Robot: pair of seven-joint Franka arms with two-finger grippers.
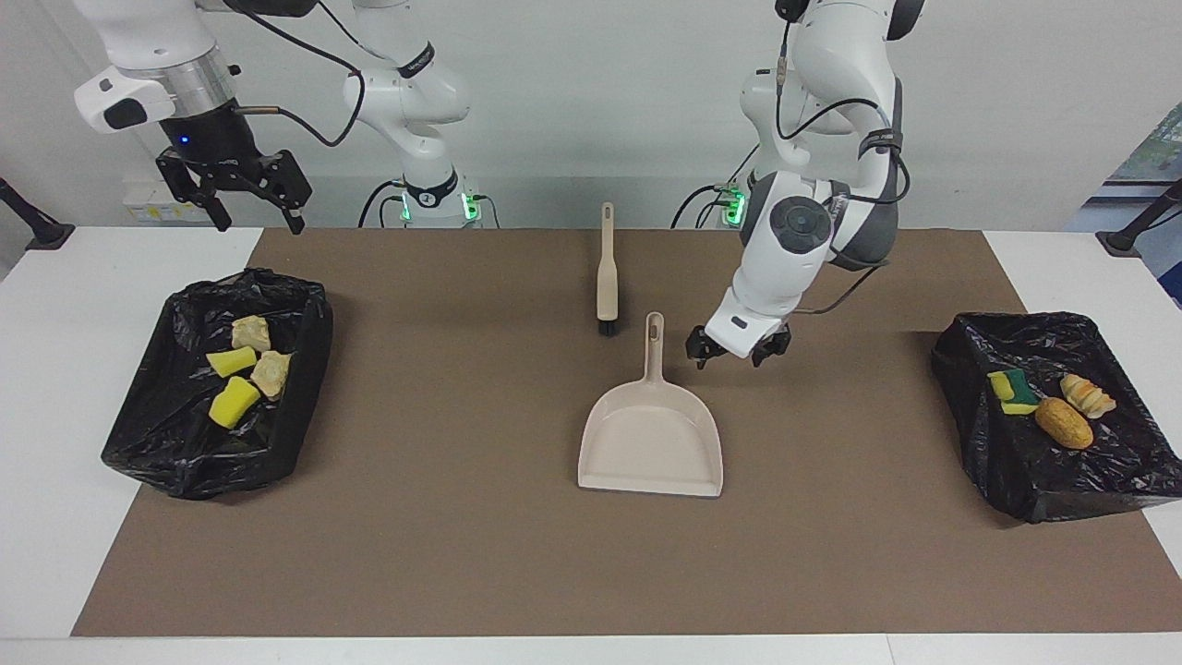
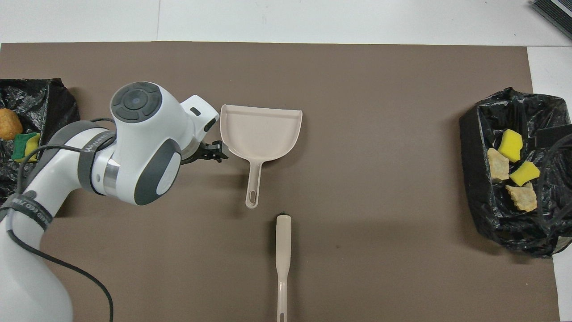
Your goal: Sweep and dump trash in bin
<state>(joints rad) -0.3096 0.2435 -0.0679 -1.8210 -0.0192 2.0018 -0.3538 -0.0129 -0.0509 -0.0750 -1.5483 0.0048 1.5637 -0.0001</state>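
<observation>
Dustpan [image 1: 651,434] set down, trash binned: task looks nearly finished.
Left gripper [image 1: 737,351], fingers spread and empty, hovers just beside the dustpan handle; right gripper [image 1: 245,192], also spread, waits above the bin [image 1: 166,443] holding yellow sponge chunks [image 1: 233,388]. Next, I judge, the arms only retreat.

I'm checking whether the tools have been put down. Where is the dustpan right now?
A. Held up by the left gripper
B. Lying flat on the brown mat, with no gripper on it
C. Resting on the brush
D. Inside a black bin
B: the dustpan lies on the brown mat, and the left gripper hangs open beside its handle, not touching it.
</observation>
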